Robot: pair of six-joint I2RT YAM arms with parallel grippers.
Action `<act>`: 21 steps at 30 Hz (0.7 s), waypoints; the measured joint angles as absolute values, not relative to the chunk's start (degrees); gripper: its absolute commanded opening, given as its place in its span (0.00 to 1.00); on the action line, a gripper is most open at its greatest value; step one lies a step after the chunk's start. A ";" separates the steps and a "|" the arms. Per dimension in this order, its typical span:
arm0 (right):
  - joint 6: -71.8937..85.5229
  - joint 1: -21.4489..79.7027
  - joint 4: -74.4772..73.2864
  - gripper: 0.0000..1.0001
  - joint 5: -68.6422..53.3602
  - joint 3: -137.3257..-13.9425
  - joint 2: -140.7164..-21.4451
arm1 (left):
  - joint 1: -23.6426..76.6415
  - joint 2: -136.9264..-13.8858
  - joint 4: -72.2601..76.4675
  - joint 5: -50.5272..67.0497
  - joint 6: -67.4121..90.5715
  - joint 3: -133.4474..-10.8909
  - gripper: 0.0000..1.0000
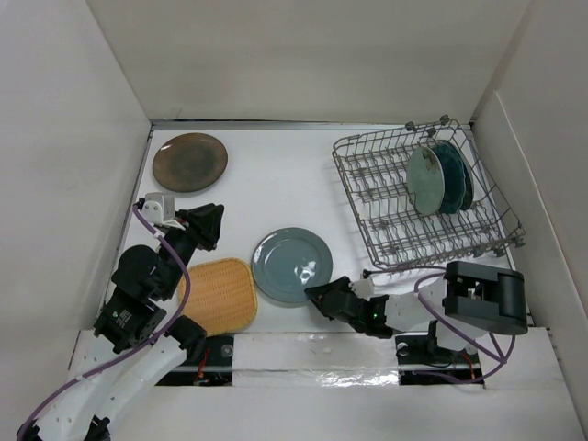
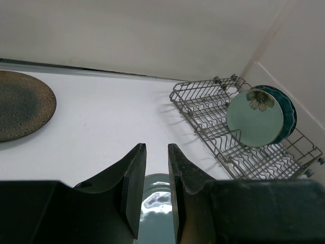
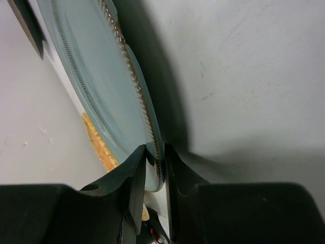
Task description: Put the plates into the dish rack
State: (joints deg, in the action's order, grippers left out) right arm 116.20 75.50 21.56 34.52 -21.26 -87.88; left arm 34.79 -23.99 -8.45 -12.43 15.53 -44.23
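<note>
The grey-blue round plate (image 1: 292,265) lies at the table's near middle. My right gripper (image 1: 319,298) is shut on its near rim, and in the right wrist view (image 3: 155,148) the rim of the grey-blue plate (image 3: 96,86) sits between the jaws. The tan woven plate (image 1: 220,294) lies just to its left. The dark brown plate (image 1: 190,163) lies at the far left. The dish rack (image 1: 377,207) at the right holds a white floral plate (image 1: 425,180) and a teal plate (image 1: 457,175) upright. My left gripper (image 1: 209,225) hangs narrowly open and empty above the table, left of the grey-blue plate (image 2: 155,203).
White walls close the table in at the back and both sides. The rack (image 2: 203,109) has bare tines to the left of its floral plate (image 2: 254,119). The right arm's base (image 1: 411,350) sits near the rack's front corner.
</note>
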 measured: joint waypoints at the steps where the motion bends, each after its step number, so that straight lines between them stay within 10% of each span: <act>1: 116.27 75.53 21.19 0.22 34.79 -21.32 -87.57 | 34.79 -23.99 -8.45 -12.43 15.53 -44.23 0.21; 10: 115.31 78.15 -2.96 0.00 42.35 -31.14 -82.17 | 34.79 -24.03 -8.45 -12.43 15.53 -44.23 0.22; 21: 91.72 77.67 -25.19 0.00 58.17 -46.52 -76.82 | 34.79 -23.99 -8.43 -12.49 15.53 -44.23 0.23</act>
State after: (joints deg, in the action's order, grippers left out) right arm 91.72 77.67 -25.19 58.17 -46.52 -76.82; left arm 34.79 -23.99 -8.43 -12.49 15.53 -44.23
